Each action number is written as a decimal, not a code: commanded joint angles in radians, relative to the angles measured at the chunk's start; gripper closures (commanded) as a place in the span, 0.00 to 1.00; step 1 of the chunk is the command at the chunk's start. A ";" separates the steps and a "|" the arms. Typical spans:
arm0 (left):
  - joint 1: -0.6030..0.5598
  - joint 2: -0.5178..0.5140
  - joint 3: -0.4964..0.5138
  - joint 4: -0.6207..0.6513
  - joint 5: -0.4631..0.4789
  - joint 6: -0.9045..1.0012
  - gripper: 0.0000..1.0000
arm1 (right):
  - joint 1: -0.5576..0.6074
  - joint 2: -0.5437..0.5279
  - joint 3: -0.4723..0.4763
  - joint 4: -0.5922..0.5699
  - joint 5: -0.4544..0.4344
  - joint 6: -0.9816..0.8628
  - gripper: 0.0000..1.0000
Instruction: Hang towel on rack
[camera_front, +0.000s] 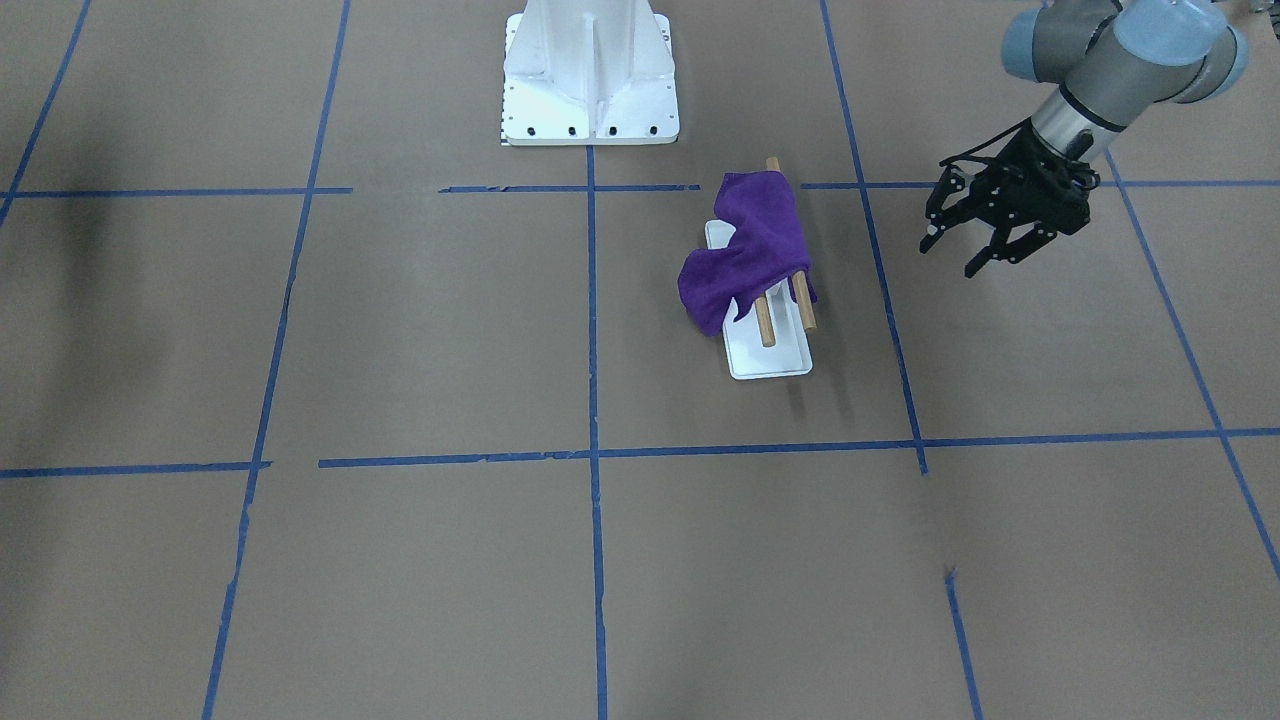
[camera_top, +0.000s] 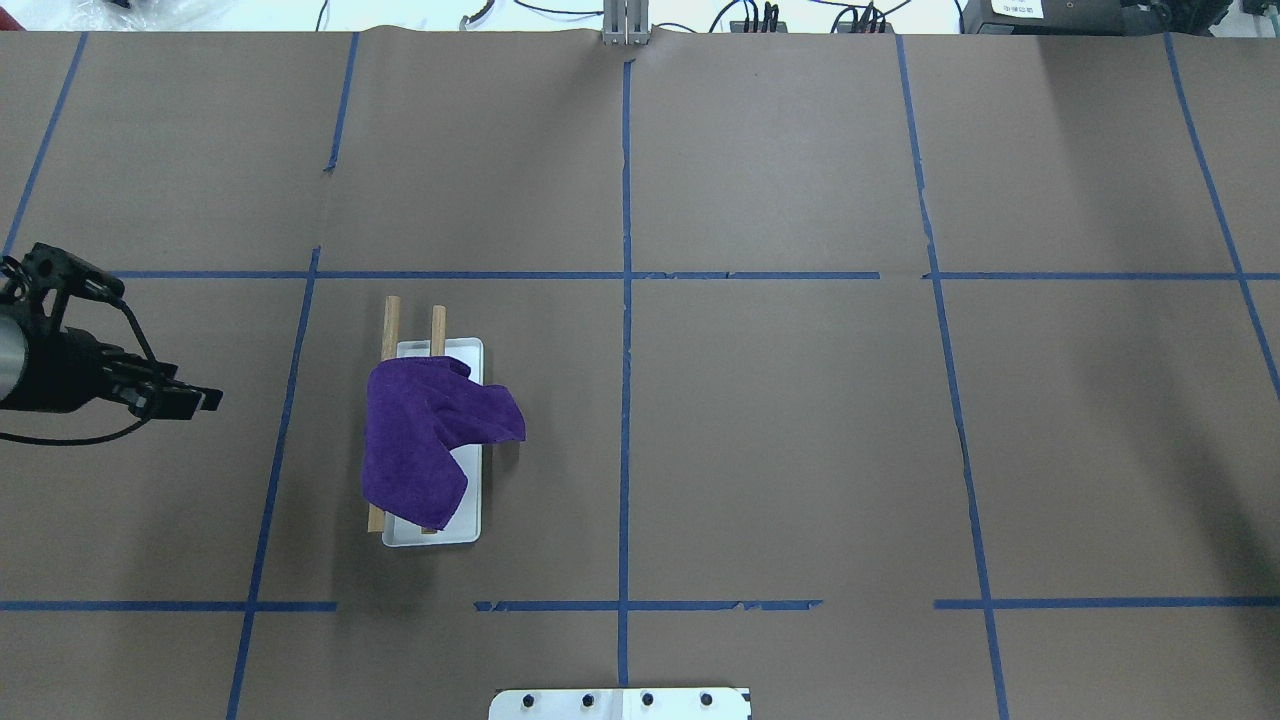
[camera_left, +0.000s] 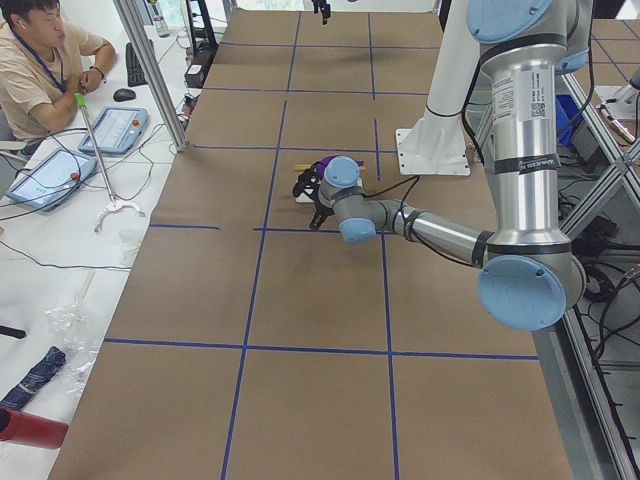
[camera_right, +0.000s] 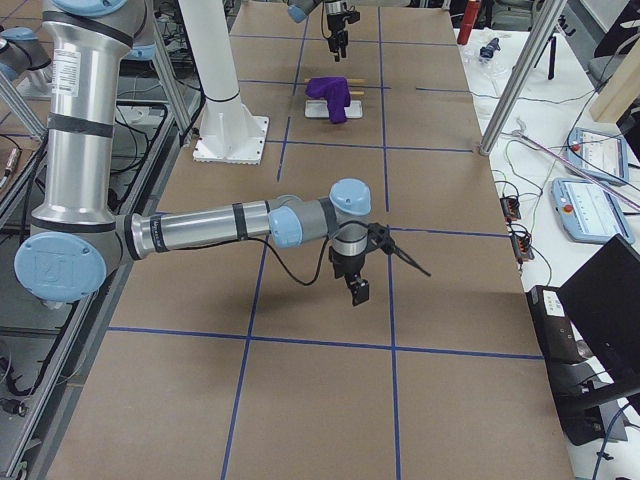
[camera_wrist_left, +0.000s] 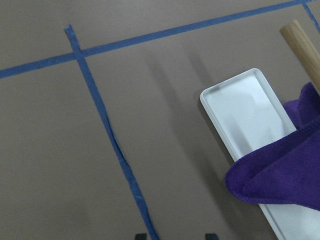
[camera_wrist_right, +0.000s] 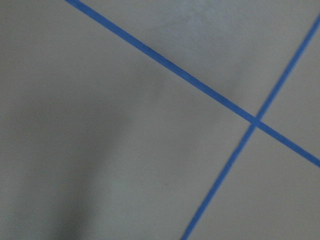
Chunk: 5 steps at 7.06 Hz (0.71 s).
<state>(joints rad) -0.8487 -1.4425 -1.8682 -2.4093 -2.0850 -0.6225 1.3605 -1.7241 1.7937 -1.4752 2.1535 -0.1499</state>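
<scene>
1. Finding the towel (camera_front: 755, 245) draped, bunched, across both rods (camera_front: 767, 325) of the rack (camera_front: 770, 362) — one flap drooping past the base toward the desk.
2. Seeing the left pincer (camera_front: 955, 255) hovering off to the rack's side, fingers apart, gripping nothing; failing to tell the right pincer's (camera_right: 355, 285) state.
3. Judging the hang nearly done: pulling clear high and slowly, avoiding snagging cloth or nudging rods.
4. Reading nothing — the sticker (camera_left: 527, 97) on the left arm being too small.

- Left arm (camera_left: 520, 170) and right arm (camera_right: 200, 228): silver tubes, pale-blue round joint caps, black joint bands.
- Left arm's tube carries a white label (camera_left: 516, 95) with a square code.
- Left claw (camera_front: 960, 258): black linked fingers, thin black cable (camera_top: 130, 320) looping at its wrist.
- White pedestal (camera_front: 590, 80), black bolts (camera_front: 572, 131) along its 6 o'clock edge.
</scene>
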 joint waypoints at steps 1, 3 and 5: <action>-0.245 0.005 0.076 0.187 -0.100 0.329 0.00 | 0.162 -0.012 -0.152 -0.004 0.101 0.004 0.00; -0.392 -0.062 0.073 0.599 -0.102 0.444 0.00 | 0.212 -0.015 -0.175 -0.007 0.105 0.009 0.00; -0.528 -0.061 0.090 0.725 -0.105 0.514 0.00 | 0.209 -0.011 -0.168 -0.008 0.104 0.018 0.00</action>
<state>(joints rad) -1.2974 -1.5080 -1.7897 -1.7641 -2.1858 -0.1671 1.5666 -1.7367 1.6234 -1.4817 2.2572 -0.1363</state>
